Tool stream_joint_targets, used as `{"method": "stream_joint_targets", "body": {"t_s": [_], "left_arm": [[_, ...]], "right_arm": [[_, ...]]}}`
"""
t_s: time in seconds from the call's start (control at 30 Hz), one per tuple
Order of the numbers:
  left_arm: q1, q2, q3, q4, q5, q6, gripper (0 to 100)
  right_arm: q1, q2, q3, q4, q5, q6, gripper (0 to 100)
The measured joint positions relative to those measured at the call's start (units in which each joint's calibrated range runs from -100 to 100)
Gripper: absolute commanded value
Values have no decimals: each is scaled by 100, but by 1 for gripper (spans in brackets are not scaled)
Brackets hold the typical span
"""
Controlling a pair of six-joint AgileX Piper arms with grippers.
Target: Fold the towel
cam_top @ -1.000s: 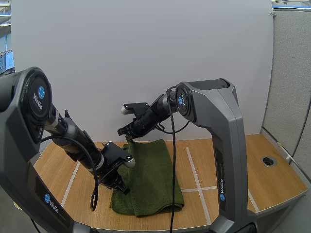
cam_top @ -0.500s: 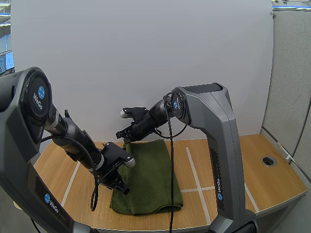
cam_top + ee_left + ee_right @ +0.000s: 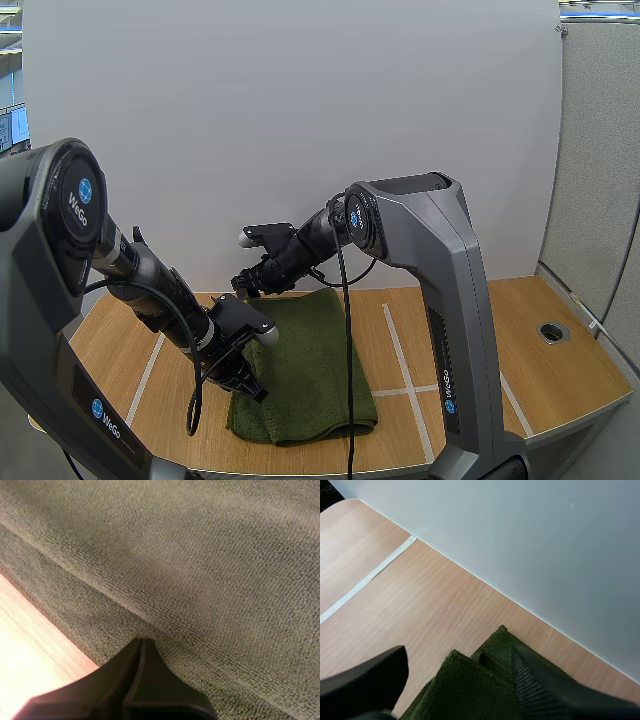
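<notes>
Left gripper: clenched together, towel fold at its tip | Right gripper: released, towel's far corner between its fingers, table ahead.

"WeGo" in white letters, beside a round blue emblem, stands on the left arm at its shoulder joint and again on its lower link. The right arm bears the same mark on its upright link. The lettering on its elbow joint is too small to read.
</notes>
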Motion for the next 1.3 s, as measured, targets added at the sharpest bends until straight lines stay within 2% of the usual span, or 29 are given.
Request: {"method": "stream_joint_targets", "body": {"t_s": [0.2,0.4,0.43,0.47,0.53,0.57,0.6,0.77,0.9,1.07,1.13,1.2,1.3], "left_arm": [[0,0,0,0,0,0,0],[0,0,0,0,0,0,0],[0,0,0,0,0,0,0],[0,0,0,0,0,0,0],[0,-15,0,0,13,0,0],[0,-66,0,0,13,0,0],[0,-78,0,0,13,0,0],[0,-697,0,11,37,-15,0],[0,-1476,15,11,301,-156,0],[0,-2196,15,212,1028,-433,0],[0,-2523,15,628,1987,-1044,0],[0,-2551,15,696,2246,-1166,0],[0,-2565,15,709,2598,-1337,2]], "right_arm": [[7,-310,0,-638,0,321,100],[7,-419,0,-803,24,442,100],[7,-440,0,-878,24,494,96],[-2,-480,0,-914,43,494,84],[-36,-640,-15,-1325,305,763,35],[-93,-787,-15,-1490,484,837,14],[-113,-825,-15,-1561,484,837,0],[-409,-1279,286,-2010,1250,1045,0],[-753,-1921,1001,-2067,2155,634,0],[-957,-2012,1363,-2079,2228,426,0],[-985,-1960,1415,-2093,2261,201,0],[-987,-1912,1415,-2093,2198,122,0],[-993,-1749,1415,-2093,1585,59,0]]}}
